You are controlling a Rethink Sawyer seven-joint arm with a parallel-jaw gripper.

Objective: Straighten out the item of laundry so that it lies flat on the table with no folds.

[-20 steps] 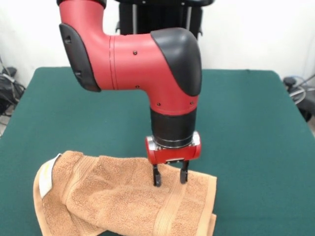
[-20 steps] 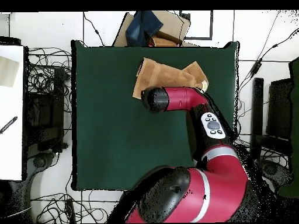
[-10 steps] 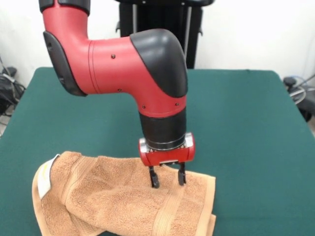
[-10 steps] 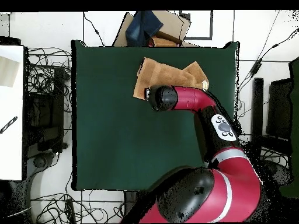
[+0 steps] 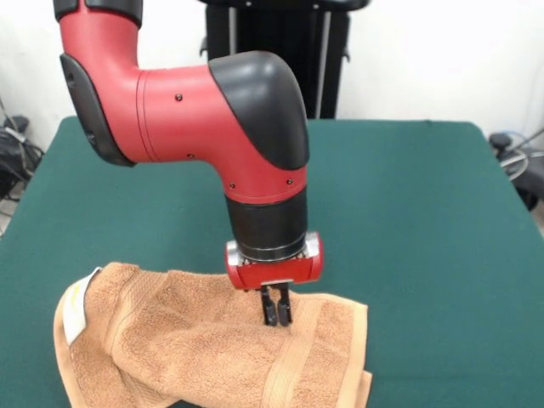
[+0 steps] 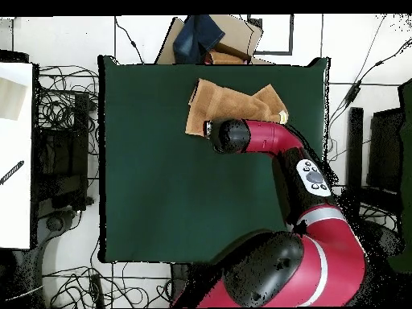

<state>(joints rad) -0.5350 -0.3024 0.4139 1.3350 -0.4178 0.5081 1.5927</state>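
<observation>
Orange-tan terry towel [image 5: 204,348], small and rectangular, lying rumpled and partly folded on the large dark green felt-covered table [image 5: 425,221], near the table's front edge in the front view and left of its middle. Folded over on itself at the left side, with a small white-yellow tag [image 5: 77,308] showing at that rounded left edge. Woven band running down the cloth right of the middle, toward the lower edge of the front view. Red and black arm [image 5: 212,127] coming down from above, ending in a red wrist block just over the towel. Black fingers [image 5: 270,311] drawn narrow, close together, tips pressed into the terry near the towel's upper edge and seemingly pinching a bit of cloth between them. In the overhead view, same towel [image 6: 229,103] spread near the table's far edge, right of centre, with one end bunched toward the right and the arm's black wrist [image 6: 231,135] covering its nearer edge. Fingers hidden under the arm in that view.
</observation>
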